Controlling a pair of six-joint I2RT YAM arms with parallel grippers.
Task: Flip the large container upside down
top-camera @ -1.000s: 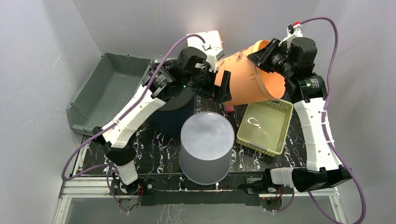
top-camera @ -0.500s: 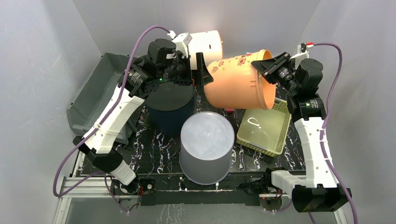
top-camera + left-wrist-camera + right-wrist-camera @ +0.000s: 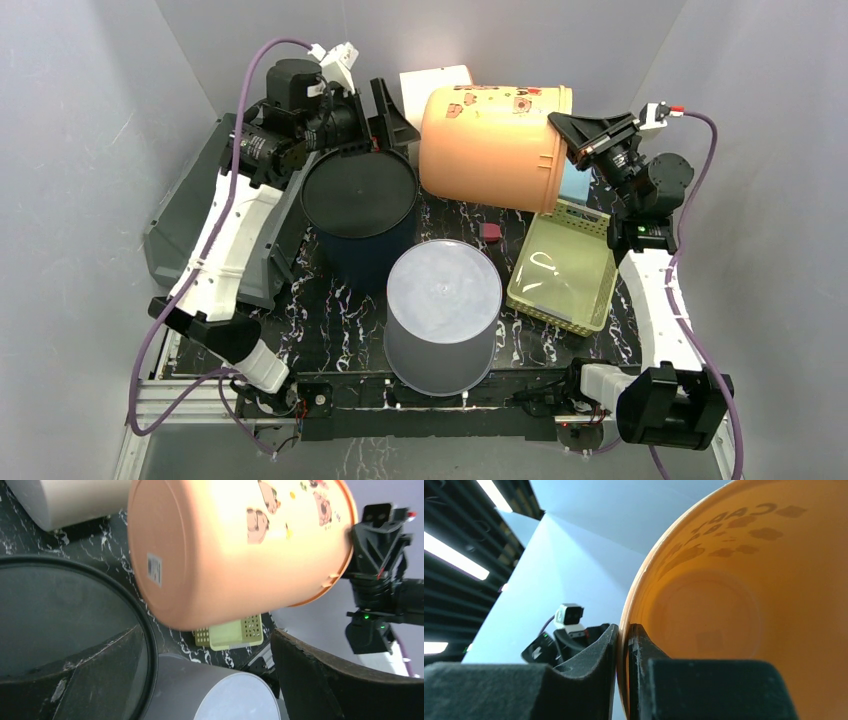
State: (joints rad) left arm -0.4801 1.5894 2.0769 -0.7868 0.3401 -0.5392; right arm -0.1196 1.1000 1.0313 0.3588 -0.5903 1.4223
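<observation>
Over marbled table (image 3: pixel 335 310), right gripper (image 3: pixel 560 135) clamps rim of sideways orange container (image 3: pixel 490 145).

Orange container (image 3: pixel 490 145): no longer tipped mouth-up; now lies almost level, just right of the dark bin's (image 3: pixel 358 195) far rim, base facing the bin.
Left gripper (image 3: pixel 393 118): off the container's base; drawn back above the bin's far rim, jaws spread wide, gripping nothing.
Left arm: swings from over the bin to its left side.
Right gripper (image 3: pixel 563 135): carries the pinched rim farther from the bin.
</observation>
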